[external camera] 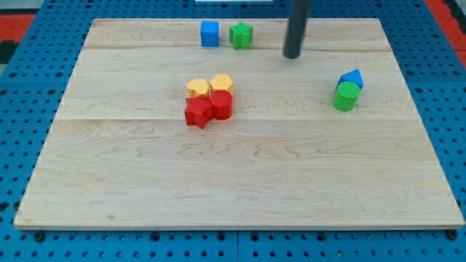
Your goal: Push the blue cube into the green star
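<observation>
The blue cube (210,33) sits near the bench's (240,182) top edge, just left of the green star (241,35), a sliver apart. My tip (293,55) rests right of the star, clear of it. There is no hand here, only the rod. Other blocks lie further down.

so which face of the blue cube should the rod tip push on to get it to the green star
Press the blue cube on its face toward the view's left, coming from that side: the green star sits just to its right. My tip is right of the star, so I'd circle round first.
</observation>
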`<state>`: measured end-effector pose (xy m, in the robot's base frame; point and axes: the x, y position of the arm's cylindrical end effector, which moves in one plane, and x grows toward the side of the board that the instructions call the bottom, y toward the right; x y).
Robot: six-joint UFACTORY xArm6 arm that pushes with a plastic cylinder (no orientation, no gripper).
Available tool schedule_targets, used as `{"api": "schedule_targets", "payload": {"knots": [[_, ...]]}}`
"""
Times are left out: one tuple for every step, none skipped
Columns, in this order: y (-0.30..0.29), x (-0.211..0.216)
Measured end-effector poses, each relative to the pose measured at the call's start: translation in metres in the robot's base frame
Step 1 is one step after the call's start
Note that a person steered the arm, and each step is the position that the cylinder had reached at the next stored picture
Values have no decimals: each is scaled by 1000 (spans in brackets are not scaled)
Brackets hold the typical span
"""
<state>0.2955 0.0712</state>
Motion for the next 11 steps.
{"api": "schedule_targets", "payload": {"knots": [[-67, 0], [-159, -1], [-195, -51], [-166, -70], [-91, -70], [-19, -70], [4, -70], [15, -61], [32, -40], [31, -37], [52, -71]]}}
